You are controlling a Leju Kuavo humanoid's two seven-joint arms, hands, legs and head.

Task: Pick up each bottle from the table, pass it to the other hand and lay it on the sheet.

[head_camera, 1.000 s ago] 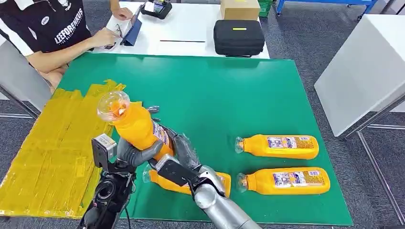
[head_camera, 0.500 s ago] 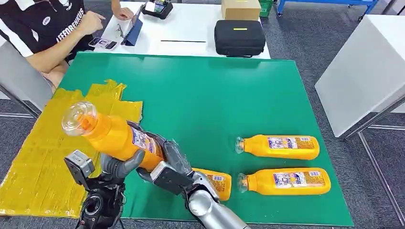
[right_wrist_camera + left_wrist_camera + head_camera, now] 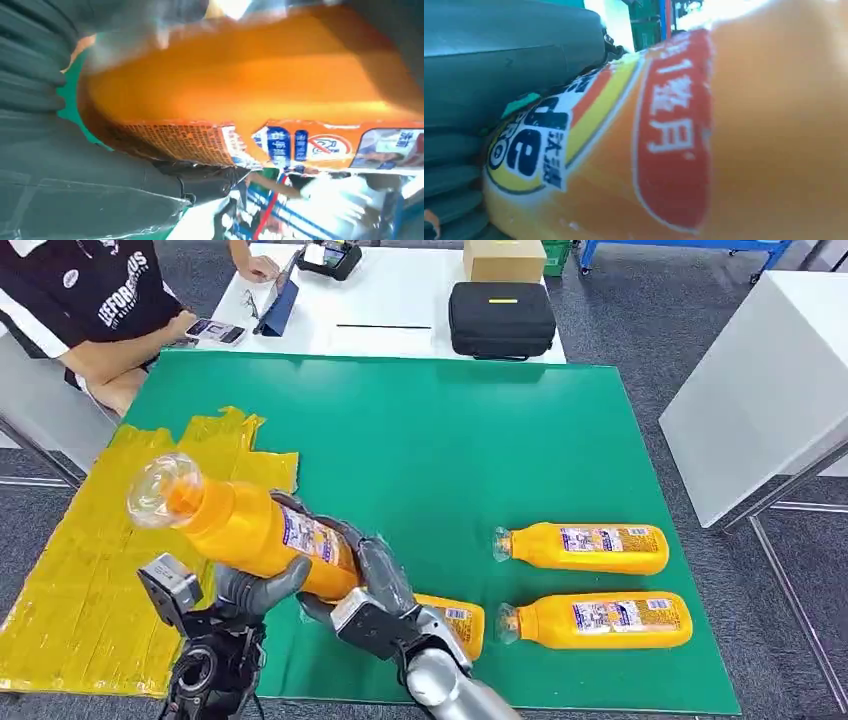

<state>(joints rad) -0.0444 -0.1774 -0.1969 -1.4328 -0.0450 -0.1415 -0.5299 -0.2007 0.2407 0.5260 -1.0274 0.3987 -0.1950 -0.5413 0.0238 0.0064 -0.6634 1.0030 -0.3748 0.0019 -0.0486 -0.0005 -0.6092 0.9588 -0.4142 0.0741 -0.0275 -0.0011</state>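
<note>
You have the raised bottle (image 3: 250, 527) gripped by the left hand (image 3: 258, 585); right hand (image 3: 375, 585) apparently grasps it too, over the yellow sheet's (image 3: 90, 570) edge.

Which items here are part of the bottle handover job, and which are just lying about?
Part of the job:
held orange bottle
left hand
right hand
three orange bottles lying on the green mat
yellow sheet

Lying about:
black case
cardboard box
phone
person at the white table
</note>
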